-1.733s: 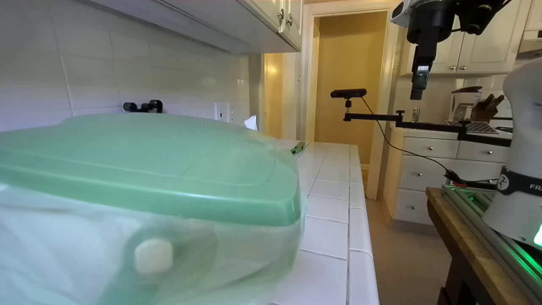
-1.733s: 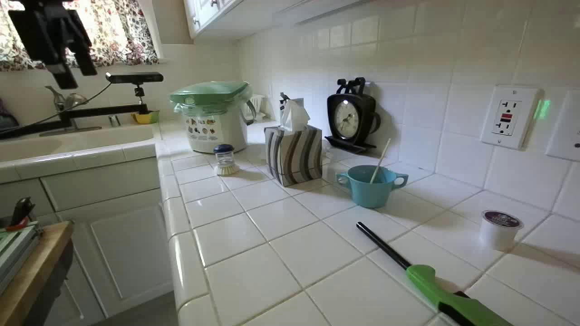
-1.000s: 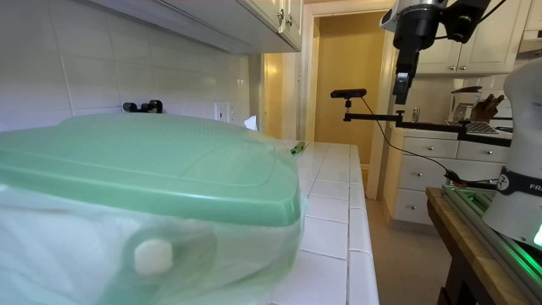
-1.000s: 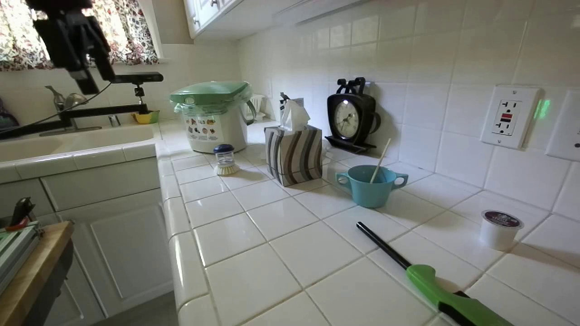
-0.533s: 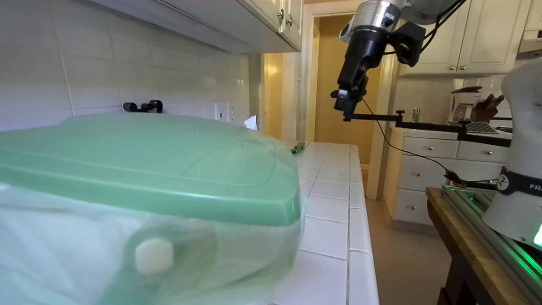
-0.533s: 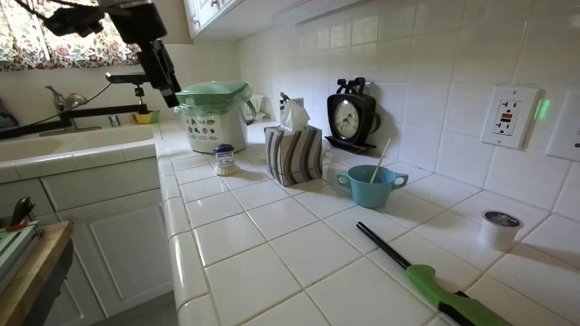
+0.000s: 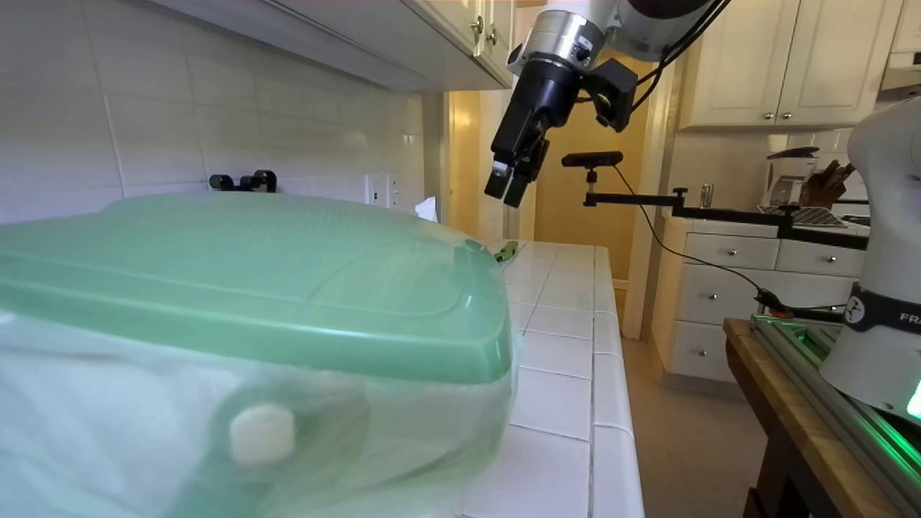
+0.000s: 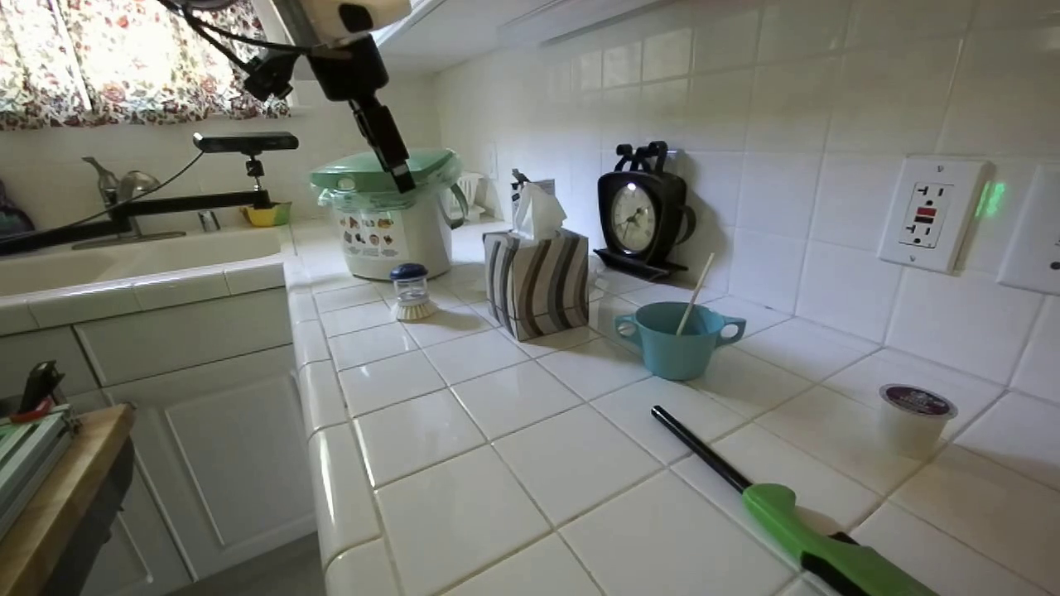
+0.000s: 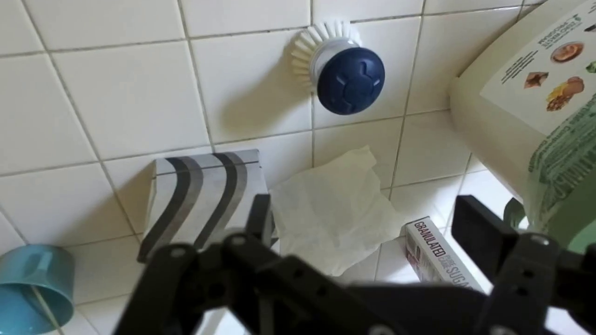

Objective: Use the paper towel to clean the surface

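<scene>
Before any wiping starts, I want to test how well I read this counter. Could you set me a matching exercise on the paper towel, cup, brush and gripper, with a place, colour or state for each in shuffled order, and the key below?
Column one
1. Paper towel
2. Cup
3. Brush
4. Gripper

Column two
A. Open, above the counter
B. Dark blue top, standing on its bristles
C. Sticking up from the striped box
D. Turquoise, with a thin stick leaning in it

Pairs: 1-C; 2-D; 3-B; 4-A
</scene>
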`<action>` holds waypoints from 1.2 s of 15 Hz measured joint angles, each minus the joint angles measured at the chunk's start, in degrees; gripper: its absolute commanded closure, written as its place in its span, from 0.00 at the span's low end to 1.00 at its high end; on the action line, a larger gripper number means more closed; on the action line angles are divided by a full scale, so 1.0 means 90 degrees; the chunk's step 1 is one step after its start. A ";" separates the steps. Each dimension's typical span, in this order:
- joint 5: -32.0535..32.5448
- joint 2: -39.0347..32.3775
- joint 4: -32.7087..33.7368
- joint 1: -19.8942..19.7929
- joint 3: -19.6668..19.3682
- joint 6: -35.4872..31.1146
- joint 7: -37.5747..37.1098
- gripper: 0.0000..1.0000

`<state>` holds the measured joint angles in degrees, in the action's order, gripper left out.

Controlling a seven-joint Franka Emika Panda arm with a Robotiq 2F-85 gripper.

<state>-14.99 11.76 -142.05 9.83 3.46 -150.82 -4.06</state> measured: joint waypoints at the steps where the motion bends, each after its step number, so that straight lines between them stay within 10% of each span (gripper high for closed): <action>1: 0.0000 -0.0013 0.0005 -0.0005 0.0007 0.0001 -0.0009 0.00; 8: 0.0012 -0.0790 0.0034 -0.0084 0.0075 -0.1071 0.0022 0.00; 18: 0.0010 -0.2784 0.1915 -0.0034 0.0375 -0.1940 0.0204 0.00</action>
<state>-14.90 -13.29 -124.82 9.53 6.83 -168.28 -2.22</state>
